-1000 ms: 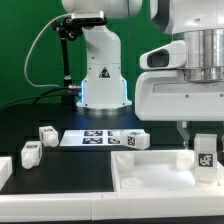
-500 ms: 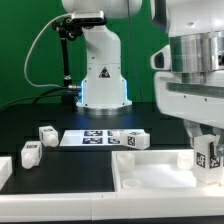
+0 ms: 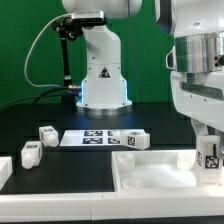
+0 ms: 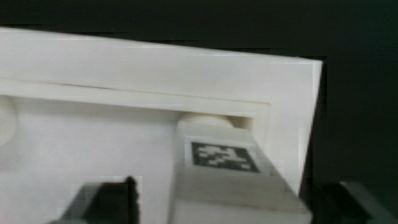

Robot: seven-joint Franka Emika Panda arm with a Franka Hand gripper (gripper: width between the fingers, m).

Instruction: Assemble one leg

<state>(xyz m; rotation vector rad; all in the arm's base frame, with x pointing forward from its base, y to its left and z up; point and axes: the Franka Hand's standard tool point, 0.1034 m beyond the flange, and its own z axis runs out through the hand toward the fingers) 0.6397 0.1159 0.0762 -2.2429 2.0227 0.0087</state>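
My gripper [image 3: 208, 143] is shut on a small white leg [image 3: 210, 157] with a square tag and holds it upright at the exterior view's right, over the near right corner of the big white tray-like part [image 3: 150, 176]. In the wrist view the leg [image 4: 224, 165] stands between the dark fingers [image 4: 118, 203], its rounded end against the tray's inner corner [image 4: 267, 95]. Three more legs lie on the table: one [image 3: 46, 133] and another [image 3: 30, 153] at the left, and a third [image 3: 133, 141] beside the marker board.
The marker board [image 3: 92, 139] lies flat on the black table behind the tray. The robot's base [image 3: 103, 80] stands at the back. A white piece [image 3: 4, 172] shows at the left edge.
My gripper has shifted a little toward the exterior view's right with the leg in it. The loose legs and the tray have not moved.
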